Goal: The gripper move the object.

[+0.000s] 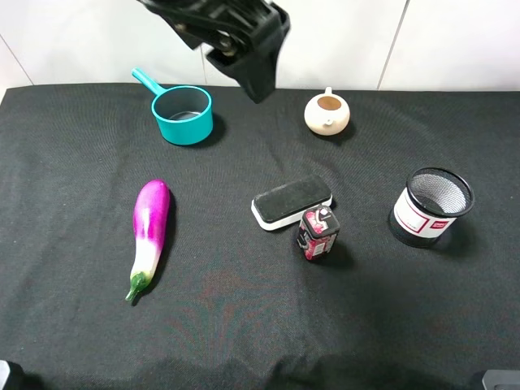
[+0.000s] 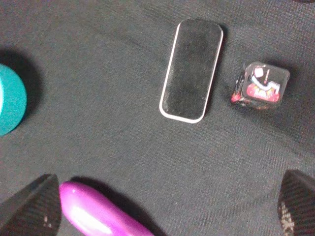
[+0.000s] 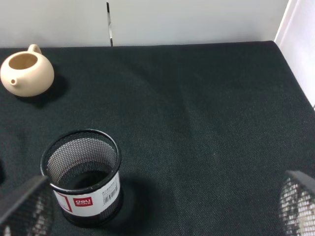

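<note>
The object is a flat board eraser [image 1: 291,201] with a black felt top and white base, lying on the black cloth just left of centre-right. It also shows in the left wrist view [image 2: 192,69]. My left gripper [image 1: 258,77] hangs high above the far side of the table, well clear of the eraser. In the left wrist view the left gripper [image 2: 165,204] is open and empty, with the eraser beyond its fingertips [image 2: 34,206]. My right gripper [image 3: 160,204] is open and empty, above the table's right part, far from the eraser.
A small red-black can [image 1: 317,234] stands touching or nearly touching the eraser's near right end. A purple eggplant [image 1: 150,231] lies at the left, a teal pot [image 1: 183,114] at back left, a cream teapot [image 1: 327,114] at the back, a mesh pen holder [image 1: 431,207] at the right.
</note>
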You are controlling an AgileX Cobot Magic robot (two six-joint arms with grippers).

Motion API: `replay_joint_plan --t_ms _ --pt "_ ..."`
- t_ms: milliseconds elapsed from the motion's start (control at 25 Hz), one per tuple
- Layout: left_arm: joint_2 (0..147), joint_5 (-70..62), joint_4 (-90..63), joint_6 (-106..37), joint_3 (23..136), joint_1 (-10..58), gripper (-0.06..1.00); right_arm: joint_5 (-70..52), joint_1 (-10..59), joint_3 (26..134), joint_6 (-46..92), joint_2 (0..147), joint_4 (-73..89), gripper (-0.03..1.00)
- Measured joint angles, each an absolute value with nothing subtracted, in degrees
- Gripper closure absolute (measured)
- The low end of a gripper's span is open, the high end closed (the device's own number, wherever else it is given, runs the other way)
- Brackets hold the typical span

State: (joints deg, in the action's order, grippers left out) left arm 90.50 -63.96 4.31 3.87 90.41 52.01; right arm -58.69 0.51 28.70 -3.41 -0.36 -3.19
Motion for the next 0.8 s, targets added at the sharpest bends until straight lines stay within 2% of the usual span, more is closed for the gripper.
replay_joint_plan --t_ms 800 --pt "76.5 -67.7 4.8 0.5 90.4 52.0 0.01 -58.7 0.5 28.7 -3.4 -0.4 -3.2 0.27"
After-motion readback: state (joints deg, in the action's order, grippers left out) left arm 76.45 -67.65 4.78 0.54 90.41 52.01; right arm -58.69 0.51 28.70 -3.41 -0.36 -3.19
